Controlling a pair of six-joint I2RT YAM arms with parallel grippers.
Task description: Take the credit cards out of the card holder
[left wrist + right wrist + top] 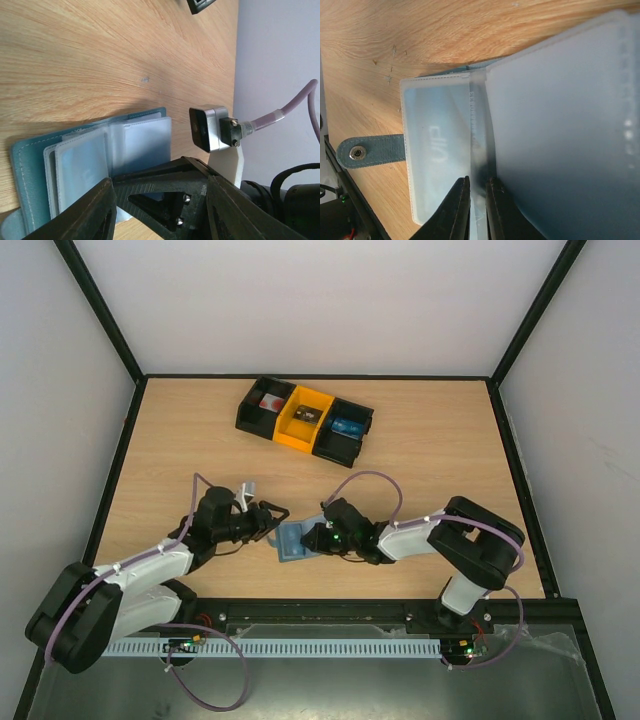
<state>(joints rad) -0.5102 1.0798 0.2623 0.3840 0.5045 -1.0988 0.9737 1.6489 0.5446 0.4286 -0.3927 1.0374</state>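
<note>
Card holder (293, 541) lies spread open on the table (420, 470) between the two arms, clear sleeves (437, 150) fanned out. No card is out on the wood yet, but some seem to lie in the tray, so the extraction proper looks partly done. Right gripper (477, 182) is pinched nearly shut on the thin edge of a sleeve leaf. Left gripper (272, 520) stands open just beside the holder, holding nothing. Faint lettering shows through one sleeve, possibly a card inside, but the plastic is too cloudy to be sure.

Wooden table (430, 460), card holder (292, 540), seemingly three-bin tray (293, 439)
</note>
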